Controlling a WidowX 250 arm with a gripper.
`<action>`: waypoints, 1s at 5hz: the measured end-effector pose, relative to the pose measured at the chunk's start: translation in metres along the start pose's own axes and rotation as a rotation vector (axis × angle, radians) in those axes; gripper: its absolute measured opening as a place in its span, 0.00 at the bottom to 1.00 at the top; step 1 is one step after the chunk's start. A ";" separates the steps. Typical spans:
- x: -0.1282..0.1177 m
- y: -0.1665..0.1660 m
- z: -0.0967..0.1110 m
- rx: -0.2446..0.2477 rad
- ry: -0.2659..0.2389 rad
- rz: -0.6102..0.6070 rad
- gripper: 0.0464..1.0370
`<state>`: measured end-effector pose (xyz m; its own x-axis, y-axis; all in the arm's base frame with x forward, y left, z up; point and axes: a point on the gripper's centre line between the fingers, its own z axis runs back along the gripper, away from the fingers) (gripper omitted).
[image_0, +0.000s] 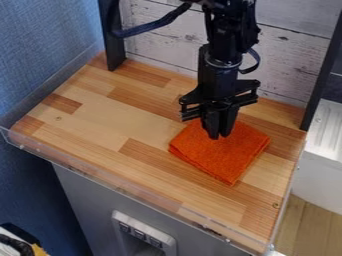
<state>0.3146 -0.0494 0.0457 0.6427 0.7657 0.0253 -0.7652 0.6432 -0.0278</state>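
My black gripper (219, 136) hangs down right of centre, its fingertips close together over the upper part of an orange cloth (226, 156). The gripper is shut, and whether its tips touch the fabric I cannot tell. Folded into a rough square with layered edges along its lower left side, the cloth lies flat on the wooden board (143, 120). The cloth's upper edge is partly hidden behind the gripper.
A clear raised rim (120, 189) runs along the board's front edge. Black uprights (112, 37) stand at the back left and back right, with whitewashed planks (157, 35) behind. A white basin (324, 160) lies beyond the right side.
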 end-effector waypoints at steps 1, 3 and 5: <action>0.000 0.000 -0.002 0.007 -0.007 0.036 0.02; -0.001 0.006 -0.008 0.039 -0.010 0.081 0.01; -0.007 0.003 -0.015 0.075 0.008 0.078 0.01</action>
<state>0.3084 -0.0532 0.0309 0.5813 0.8135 0.0183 -0.8133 0.5801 0.0451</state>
